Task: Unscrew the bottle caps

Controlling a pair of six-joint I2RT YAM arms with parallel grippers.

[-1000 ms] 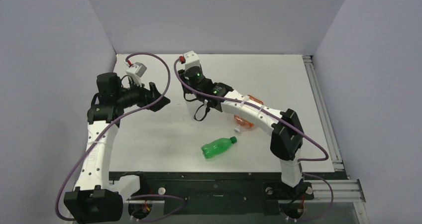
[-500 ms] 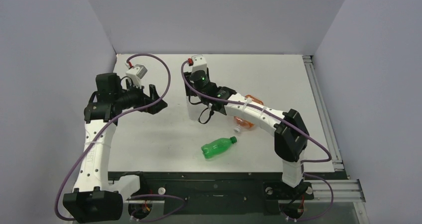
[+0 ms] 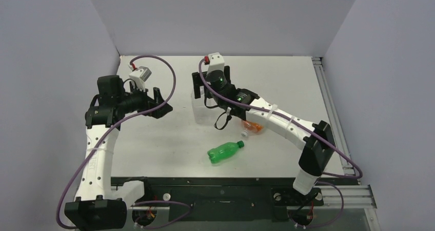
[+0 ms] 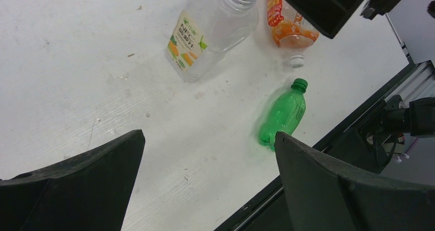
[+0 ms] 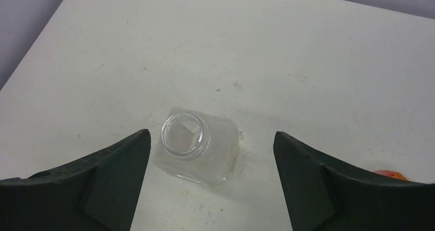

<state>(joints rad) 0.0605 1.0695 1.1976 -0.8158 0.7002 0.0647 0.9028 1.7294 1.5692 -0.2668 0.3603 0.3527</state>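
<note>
Green bottle [image 4: 282, 119] and orange bottle [image 4: 287, 23] lie on their sides on the table [image 4: 77, 61], with green cap [image 4: 300, 84] and white cap [image 4: 295, 61] on. Clear bottle [image 5: 197, 146] stands near them, mouth open, cap off. Its cap is not seen in any view.

Risks, judged:
- Clear bottle looks empty, light and unsupported. The right arm hangs directly over it, so a careless sideways exit could clip the neck and tip it.
- Lying bottles are round. They will likely roll or spin under a grasp unless one arm pins the body while the other turns the cap.
- Caps are tiny, so a slightly off-centre pinch would slip.

Right gripper [image 5: 211, 134]: jaws wide, above the clear bottle's mouth, apart from it, holding nothing.
Left gripper [image 4: 209, 134]: jaws wide, empty, hovering over table left of the bottles.
</note>
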